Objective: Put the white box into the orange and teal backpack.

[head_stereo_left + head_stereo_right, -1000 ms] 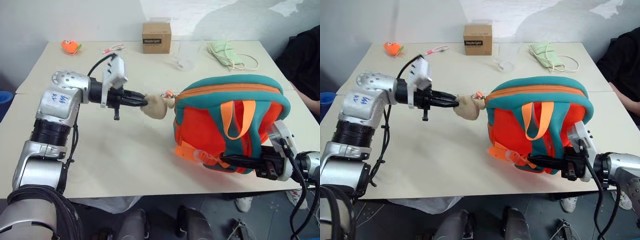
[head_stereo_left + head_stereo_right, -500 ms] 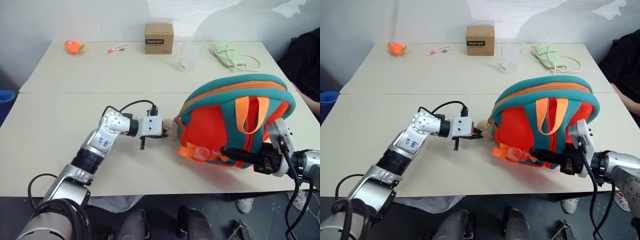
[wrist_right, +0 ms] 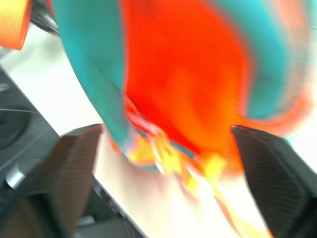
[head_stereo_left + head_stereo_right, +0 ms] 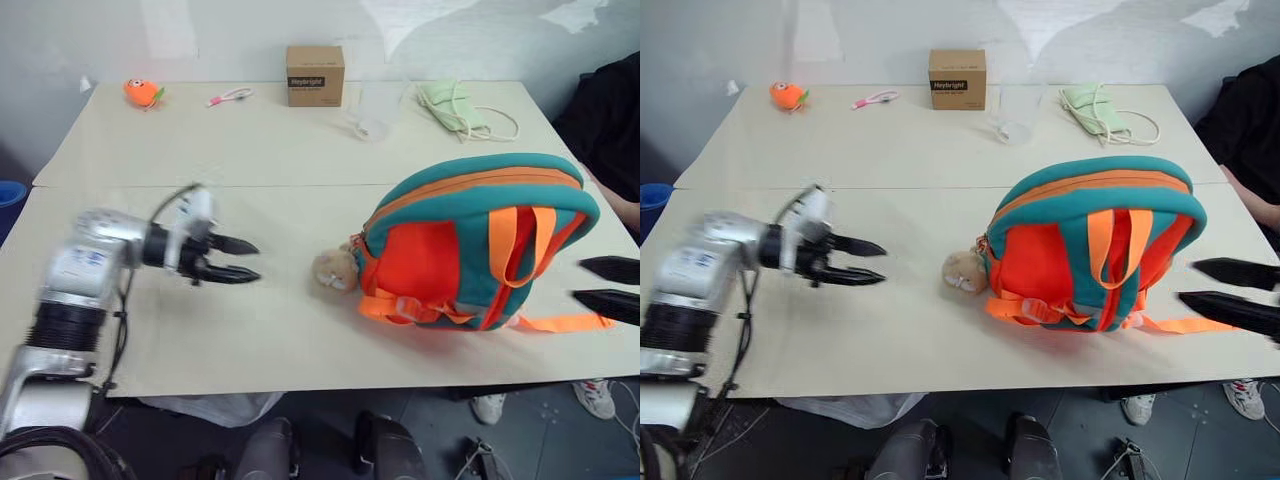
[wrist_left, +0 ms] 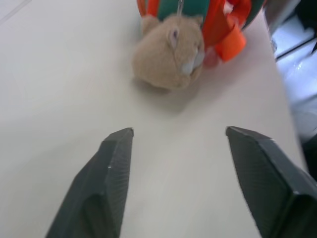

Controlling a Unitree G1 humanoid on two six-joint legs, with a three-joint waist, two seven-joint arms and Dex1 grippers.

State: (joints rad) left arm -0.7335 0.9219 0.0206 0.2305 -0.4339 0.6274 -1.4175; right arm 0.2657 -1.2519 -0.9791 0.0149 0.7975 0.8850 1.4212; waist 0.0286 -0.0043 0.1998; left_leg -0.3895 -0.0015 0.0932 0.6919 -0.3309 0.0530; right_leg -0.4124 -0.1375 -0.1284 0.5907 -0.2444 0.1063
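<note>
Now, in the left eye view you can see that both grippers have let go: the left gripper (image 4: 240, 260), which a second ago pinched the tan plush animal (image 4: 335, 270), sits at centre left with its jaws spread and well apart from it, and the right gripper (image 4: 608, 287) has backed off to the right edge, jaws wide, no longer clamped on the orange and teal backpack (image 4: 480, 245). The backpack rests on the table (image 4: 250, 150) at centre right, zipped as far as you can tell. The right eye view gives you the same layout, with the small brown box (image 4: 957, 78) and pale green pouch (image 4: 1095, 108) along the top edge. In the left wrist view the plush lies at the top centre, ahead of the open fingers (image 5: 106, 183). In the right wrist view the orange fabric blurs between parted fingers (image 3: 74, 163). You will find no white box on the table, so it is probably already inside and the task looks close to finished.
</note>
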